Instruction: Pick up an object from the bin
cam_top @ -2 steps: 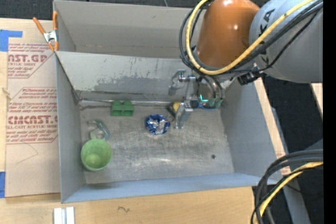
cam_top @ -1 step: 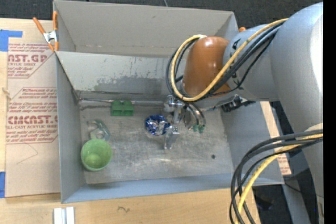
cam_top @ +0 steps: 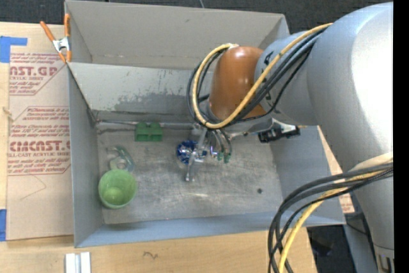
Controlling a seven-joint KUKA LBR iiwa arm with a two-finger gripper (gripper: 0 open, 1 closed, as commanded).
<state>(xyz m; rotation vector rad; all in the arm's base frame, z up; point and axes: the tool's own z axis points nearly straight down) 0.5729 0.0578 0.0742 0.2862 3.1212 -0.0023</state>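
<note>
My gripper hangs down over the middle of the bin floor, its thin metal fingers pointing toward the floor. A small blue thing sits right against the fingers on their left side; whether it is between them I cannot make out. A green block lies near the back wall, to the left of the gripper.
A green cup stands in the bin's front left corner, with a clear plastic piece just behind it. The arm with its orange cover and cables reaches in from the right, above the bin's right half.
</note>
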